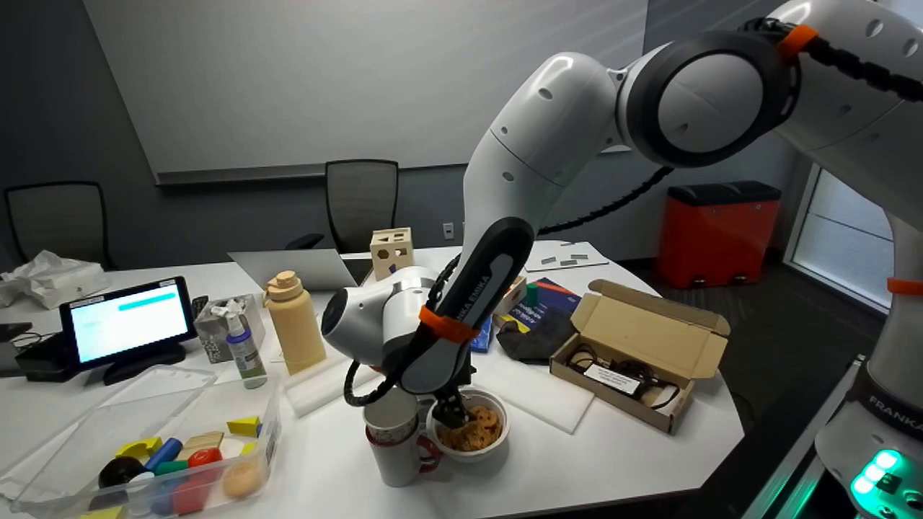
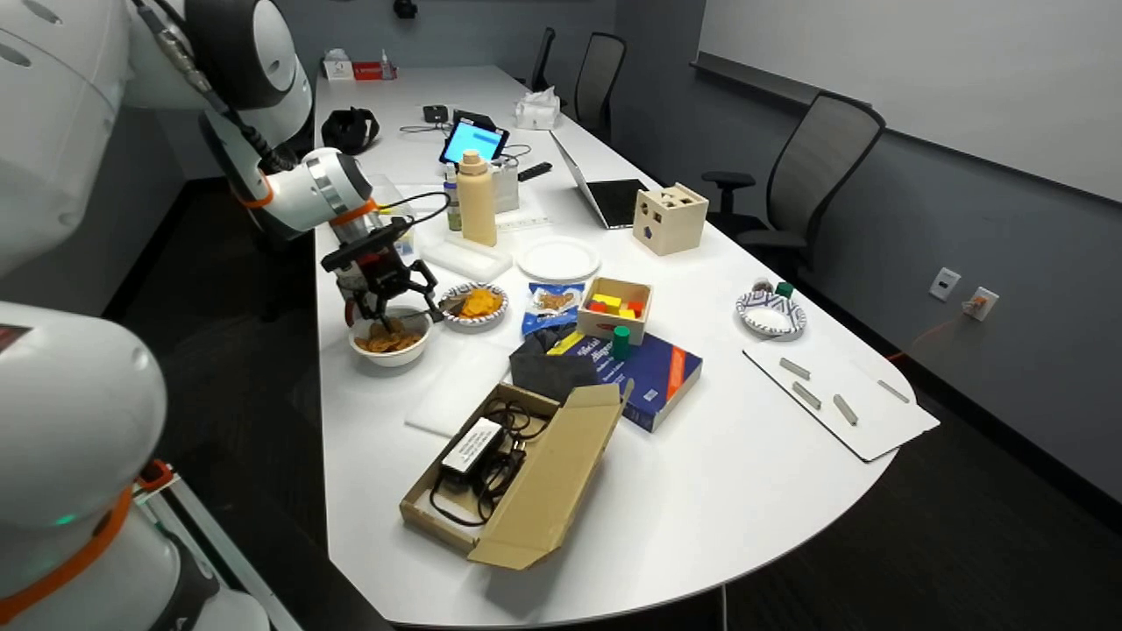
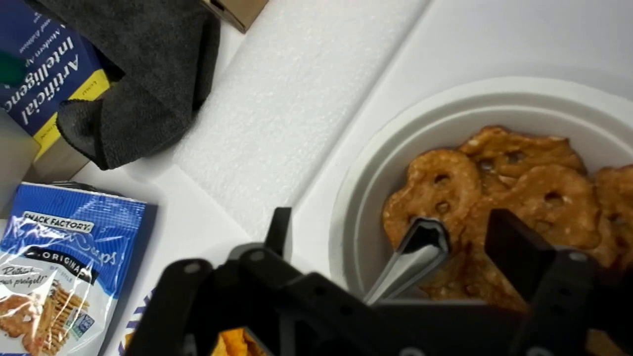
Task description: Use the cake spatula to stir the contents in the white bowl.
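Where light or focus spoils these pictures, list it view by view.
Wrist view: glare on the blue snack bag, highlights along the metal handle, gripper fingers nearly black and slightly soft. In an exterior view: tablet screen washed out almost white, base lights blooming pale green.

The bowl [image 3: 346, 217] is plain white, its contents [image 3: 539, 207] orange-brown, the gripper [image 3: 390, 227] black. A small dish [image 2: 473, 323] is white patterned with blue (its food [image 2: 480, 303] a brighter yellow-orange). The book [image 2: 649, 372] is navy with yellow and orange bands, the snack bag [image 3: 94, 207] blue and white, the bottle [image 2: 478, 206] pale tan, the cloth [image 3: 153, 84] charcoal.
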### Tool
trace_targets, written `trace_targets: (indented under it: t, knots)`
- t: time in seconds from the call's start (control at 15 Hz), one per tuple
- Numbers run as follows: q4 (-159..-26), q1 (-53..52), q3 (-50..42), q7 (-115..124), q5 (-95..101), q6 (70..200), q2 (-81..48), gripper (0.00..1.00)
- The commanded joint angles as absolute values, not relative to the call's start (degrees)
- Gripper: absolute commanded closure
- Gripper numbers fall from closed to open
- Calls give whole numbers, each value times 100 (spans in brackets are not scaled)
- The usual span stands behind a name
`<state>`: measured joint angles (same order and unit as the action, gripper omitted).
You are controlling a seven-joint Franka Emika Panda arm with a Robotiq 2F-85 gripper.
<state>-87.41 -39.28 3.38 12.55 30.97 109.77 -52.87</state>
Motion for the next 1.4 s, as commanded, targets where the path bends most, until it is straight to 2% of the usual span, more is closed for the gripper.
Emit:
trace_targets:
  t: [0.0, 0.2, 0.27, 0.33, 0.93, 1.0, 1.33]
  knots:
    - [-8449, -4006, 269, 1137, 3233, 10712, -5469, 0]
    - [-8417, -4020, 261, 1213, 3277, 10706, -5502, 0]
    - [-8334, -4017, 253, 1219, 3289, 10732, -5580, 9]
    - [-8303, -4022, 250, 1231, 3299, 10749, -5613, 26]
    - [-8268, -4048, 222, 1222, 3322, 10721, -5540, 96]
    - [-8220, -4047, 211, 1216, 3339, 10735, -5569, 100]
    - [-8232, -4055, 245, 1183, 3355, 10708, -5500, 99]
